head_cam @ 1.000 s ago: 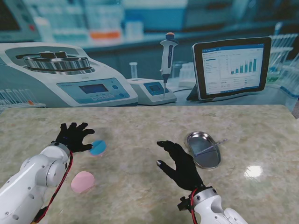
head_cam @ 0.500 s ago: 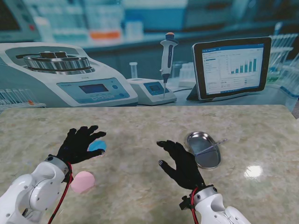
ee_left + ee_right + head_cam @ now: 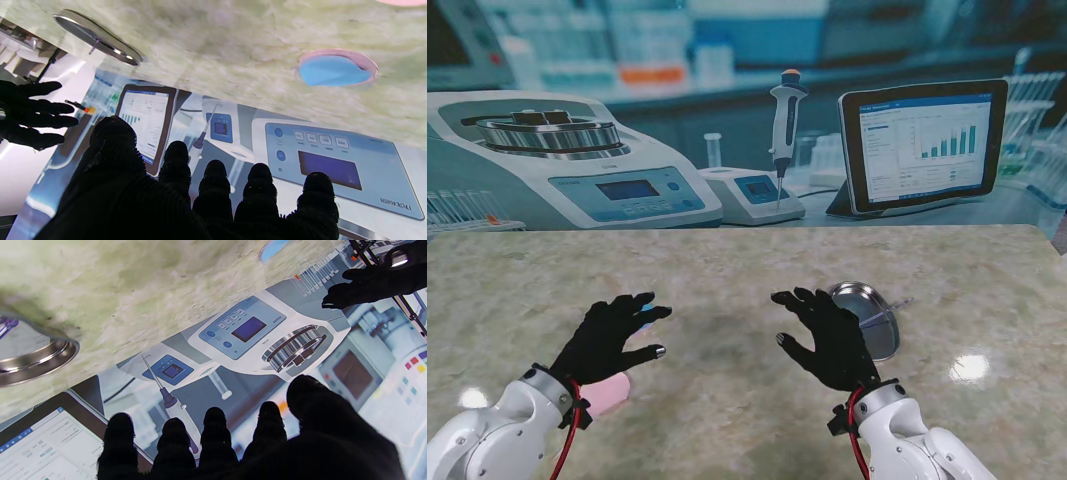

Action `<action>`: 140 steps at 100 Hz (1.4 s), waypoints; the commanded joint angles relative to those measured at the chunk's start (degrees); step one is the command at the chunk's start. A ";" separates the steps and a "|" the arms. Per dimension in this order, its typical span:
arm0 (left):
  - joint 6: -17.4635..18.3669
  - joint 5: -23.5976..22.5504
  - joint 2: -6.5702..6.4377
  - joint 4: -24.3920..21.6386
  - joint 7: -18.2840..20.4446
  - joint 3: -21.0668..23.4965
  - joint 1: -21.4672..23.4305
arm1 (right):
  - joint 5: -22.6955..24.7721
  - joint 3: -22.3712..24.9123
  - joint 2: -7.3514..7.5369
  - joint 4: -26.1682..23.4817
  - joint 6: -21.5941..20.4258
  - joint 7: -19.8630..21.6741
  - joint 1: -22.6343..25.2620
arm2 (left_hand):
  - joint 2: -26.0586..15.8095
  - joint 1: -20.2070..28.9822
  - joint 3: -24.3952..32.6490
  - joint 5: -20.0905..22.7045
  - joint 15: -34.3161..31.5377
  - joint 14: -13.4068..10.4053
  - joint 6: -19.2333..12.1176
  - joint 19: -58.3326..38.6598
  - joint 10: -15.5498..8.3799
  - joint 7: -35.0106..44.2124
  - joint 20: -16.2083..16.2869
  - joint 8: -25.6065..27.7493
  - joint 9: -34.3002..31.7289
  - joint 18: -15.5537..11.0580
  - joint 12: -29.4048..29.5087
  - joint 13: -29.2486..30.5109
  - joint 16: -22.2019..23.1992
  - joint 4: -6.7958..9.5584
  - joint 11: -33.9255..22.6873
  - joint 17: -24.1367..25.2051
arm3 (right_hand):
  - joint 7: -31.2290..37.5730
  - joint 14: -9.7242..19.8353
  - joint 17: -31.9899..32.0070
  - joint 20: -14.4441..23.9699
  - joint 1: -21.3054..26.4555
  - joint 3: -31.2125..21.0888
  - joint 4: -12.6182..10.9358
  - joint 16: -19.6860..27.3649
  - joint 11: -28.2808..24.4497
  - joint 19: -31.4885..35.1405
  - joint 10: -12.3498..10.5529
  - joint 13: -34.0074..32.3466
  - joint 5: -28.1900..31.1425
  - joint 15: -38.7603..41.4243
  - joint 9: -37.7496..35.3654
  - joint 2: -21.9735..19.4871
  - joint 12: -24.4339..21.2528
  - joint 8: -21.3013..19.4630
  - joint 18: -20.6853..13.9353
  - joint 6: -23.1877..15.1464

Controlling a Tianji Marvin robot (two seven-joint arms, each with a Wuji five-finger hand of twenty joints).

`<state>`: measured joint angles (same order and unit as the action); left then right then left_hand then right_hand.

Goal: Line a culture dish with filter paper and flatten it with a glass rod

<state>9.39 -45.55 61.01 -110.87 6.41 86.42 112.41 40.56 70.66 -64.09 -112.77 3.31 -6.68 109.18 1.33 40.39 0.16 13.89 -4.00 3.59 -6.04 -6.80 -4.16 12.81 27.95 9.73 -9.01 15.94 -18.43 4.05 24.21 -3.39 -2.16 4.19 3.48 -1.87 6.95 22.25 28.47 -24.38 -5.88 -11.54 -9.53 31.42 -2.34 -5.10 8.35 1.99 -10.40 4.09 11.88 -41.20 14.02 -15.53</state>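
I see polished, mirror-bright metal on the tray, glossy veined marble on the table, and matt black knitted fabric on both my hands' gloves.

Left robot hand and right robot hand hover palm-down, fingers spread, holding nothing.
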 commanded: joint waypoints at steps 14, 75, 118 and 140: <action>0.08 0.99 0.39 -0.49 -0.75 -1.42 2.42 | 2.78 2.29 0.75 -2.13 1.69 2.44 1.09 | -2.91 0.43 -1.33 -1.71 1.57 0.65 -0.44 5.21 1.34 -1.66 -5.24 -0.96 2.09 4.48 2.14 -1.93 -2.28 2.12 1.32 1.20 | 1.48 1.55 0.10 -0.08 -1.18 0.91 1.34 0.18 -1.08 1.36 -1.36 -0.39 -1.17 2.16 -0.05 0.57 -0.17 -0.45 -0.99 -0.06; 4.27 0.42 0.70 -2.60 -3.17 -0.04 5.76 | 14.18 10.37 2.84 -0.80 4.08 14.37 -1.89 | -3.59 -0.08 -1.29 -1.39 1.82 0.17 0.31 7.07 1.12 -1.76 -11.74 -1.05 2.13 1.58 1.87 -2.07 -3.69 2.32 1.33 0.23 | 17.40 1.90 -0.29 -3.06 4.98 -15.04 -0.90 0.53 -11.06 8.17 -1.93 -1.70 0.06 8.59 -0.63 3.34 0.45 8.35 -1.03 -0.80; 5.42 0.64 0.96 -1.91 -4.56 1.21 6.08 | 22.72 13.40 4.30 7.44 0.96 20.93 -9.18 | -3.50 0.07 -1.33 -1.27 1.72 0.20 0.31 6.79 1.09 -1.56 -12.86 -0.94 2.09 1.22 1.88 -2.05 -3.90 2.29 1.20 0.09 | 23.54 -0.31 -2.83 -2.84 -1.86 -12.96 5.22 -2.53 -19.12 17.19 0.11 -5.90 4.37 15.60 -4.27 9.03 4.72 7.41 -0.76 3.07; 4.59 0.75 1.06 -1.66 -4.95 1.29 6.00 | 24.25 12.64 4.75 13.41 0.05 21.03 -13.52 | -3.54 0.06 -1.36 -1.27 1.71 0.18 0.20 6.64 1.00 -1.43 -13.08 -0.86 2.10 1.12 1.81 -2.08 -3.90 2.28 1.19 0.10 | 27.19 -1.44 -5.95 -2.35 -3.03 -12.71 6.02 -4.57 -22.53 21.13 1.57 -9.50 8.27 19.14 -7.56 9.91 7.78 2.93 -0.78 4.30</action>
<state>14.45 -45.00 61.94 -112.65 1.29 87.68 118.16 64.90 83.44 -59.60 -100.67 3.50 14.31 96.22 -0.02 40.31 0.14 13.06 -3.50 3.78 -5.93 -3.23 -2.69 12.69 17.18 9.32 -9.01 18.33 -17.37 3.67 21.29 -2.30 -2.04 4.14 29.48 -2.59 1.57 20.12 26.67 -37.53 -1.27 -15.69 -31.13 50.86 -2.22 -13.27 15.06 20.00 -16.55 12.20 19.06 -37.47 13.76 -11.76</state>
